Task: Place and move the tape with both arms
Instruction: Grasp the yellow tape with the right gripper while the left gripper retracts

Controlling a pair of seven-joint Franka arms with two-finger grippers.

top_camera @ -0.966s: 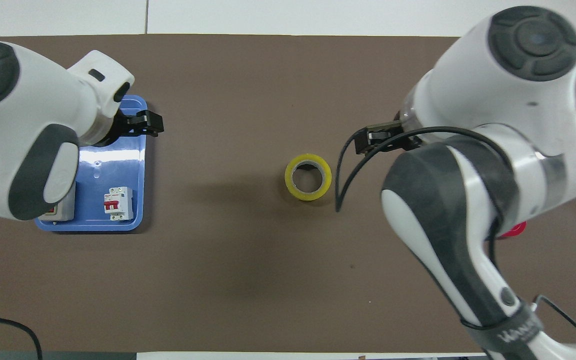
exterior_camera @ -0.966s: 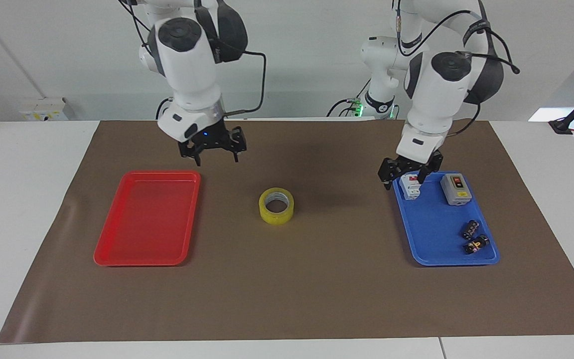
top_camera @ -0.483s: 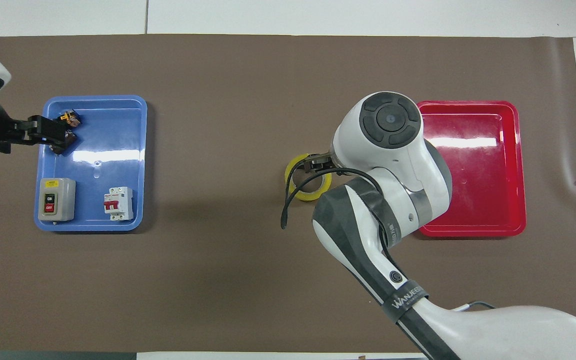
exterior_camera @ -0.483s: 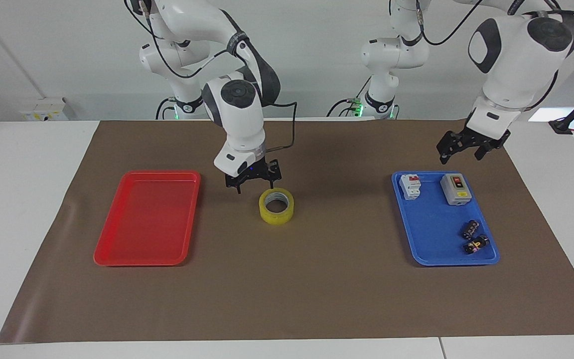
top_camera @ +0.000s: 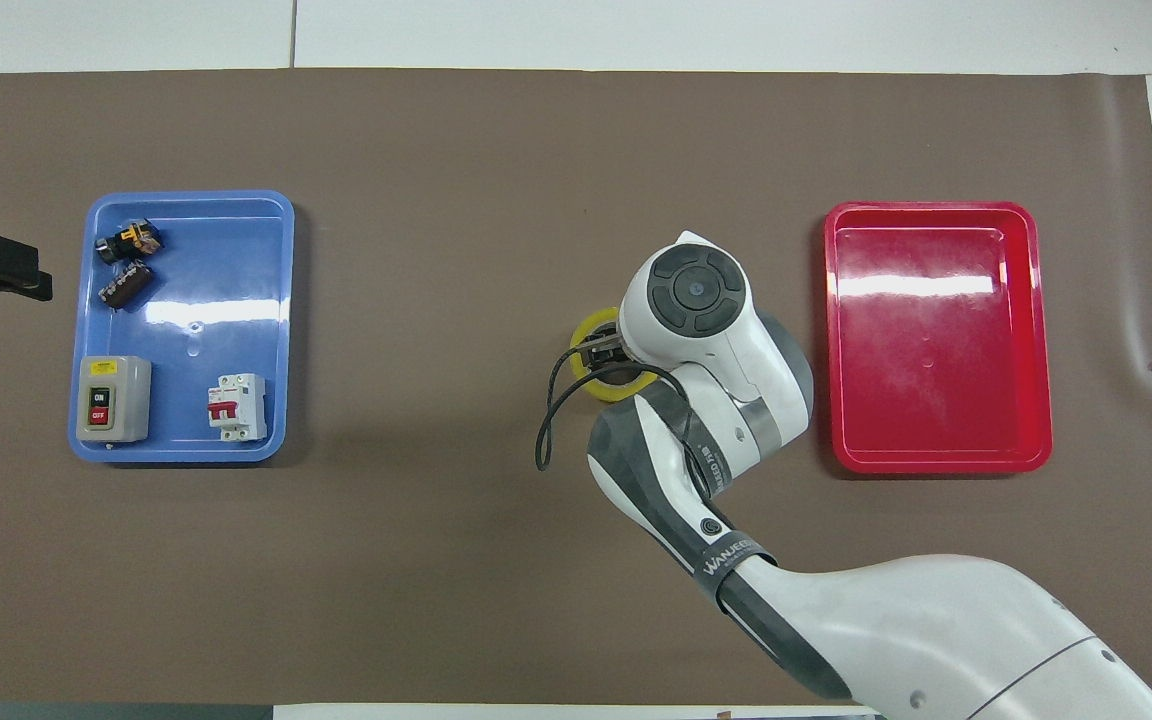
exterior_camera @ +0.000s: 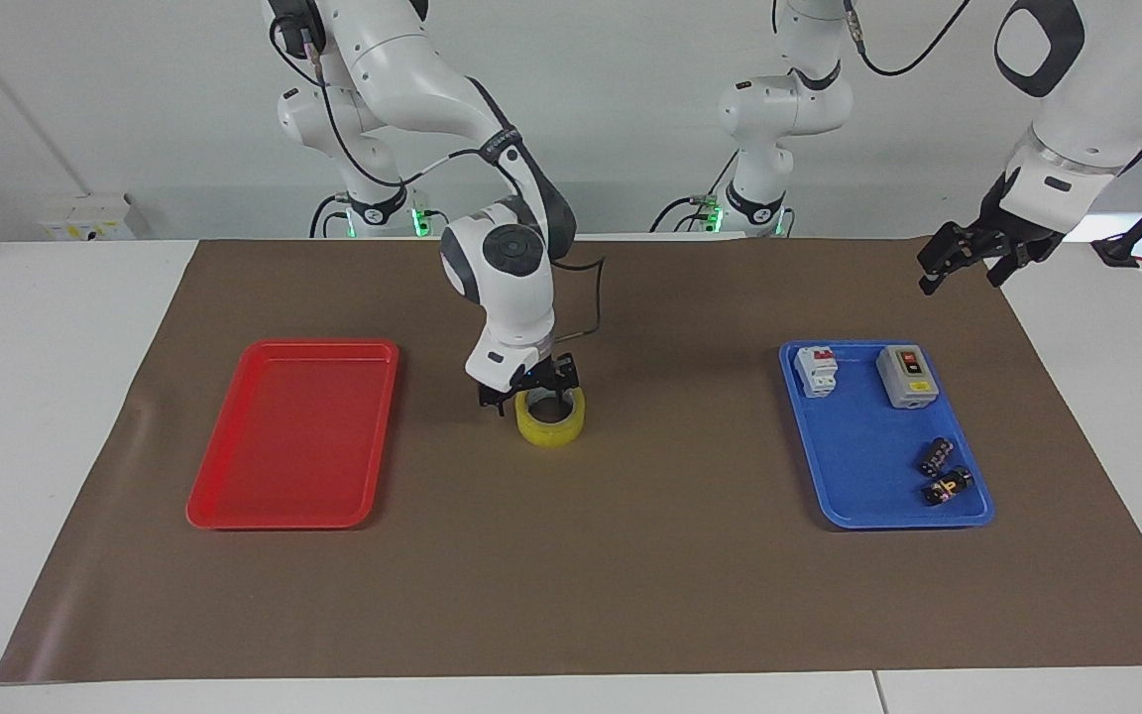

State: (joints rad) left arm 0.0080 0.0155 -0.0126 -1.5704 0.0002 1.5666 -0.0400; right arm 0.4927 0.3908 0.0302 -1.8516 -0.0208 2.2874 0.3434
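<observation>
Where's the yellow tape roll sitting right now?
The translucent yellow tape roll lies on the brown mat mid-table, between the red tray and blue tray, with the right gripper at its rim.

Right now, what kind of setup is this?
Likely a robotics lab bench for two-arm manipulation trials: a brown mat over white tables, a red tray and a blue tray as stations, with the right gripper at the tape.
</observation>
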